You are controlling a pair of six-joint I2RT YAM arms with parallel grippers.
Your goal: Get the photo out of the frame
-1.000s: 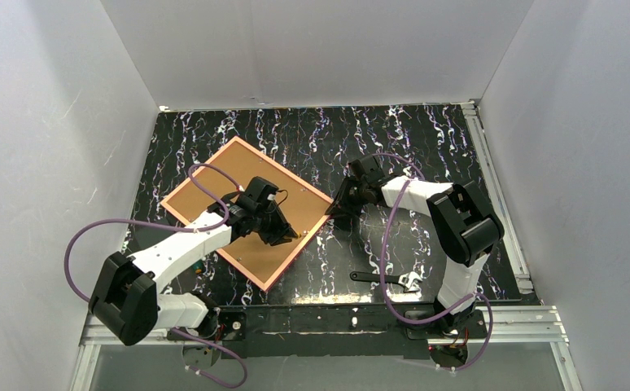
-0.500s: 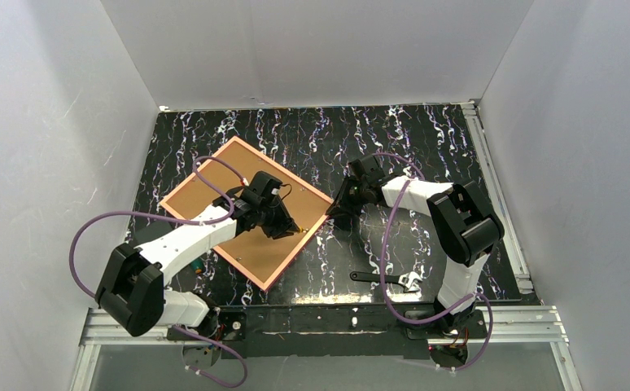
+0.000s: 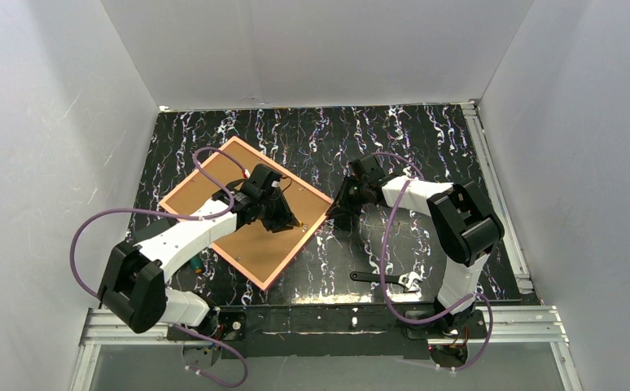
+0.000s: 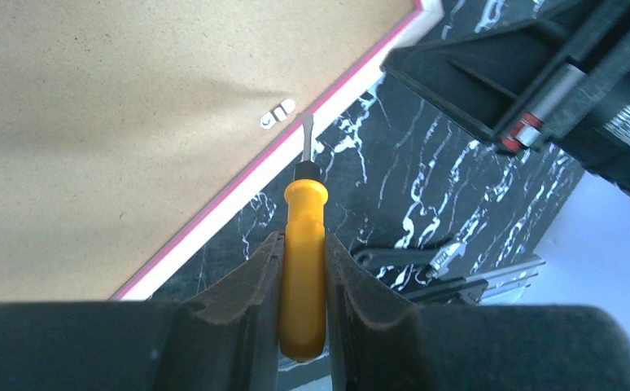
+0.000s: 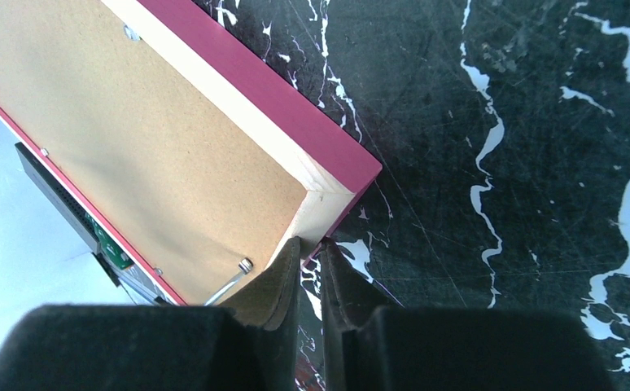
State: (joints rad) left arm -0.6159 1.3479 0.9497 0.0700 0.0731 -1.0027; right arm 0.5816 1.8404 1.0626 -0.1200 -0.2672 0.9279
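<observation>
Frame (image 3: 255, 252) lies back-up centre-left in the top view, stiff but light I'd judge, my right gripper (image 5: 312, 254) pinching its corner rail, left gripper (image 4: 304, 244) clamping a screwdriver (image 4: 305, 210) at the clip (image 4: 279, 112), photo hidden underneath.

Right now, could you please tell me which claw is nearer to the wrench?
Right. The right claw is at the frame's corner, beyond the wrench; the left claw is farther left over the frame, holding a screwdriver.
</observation>
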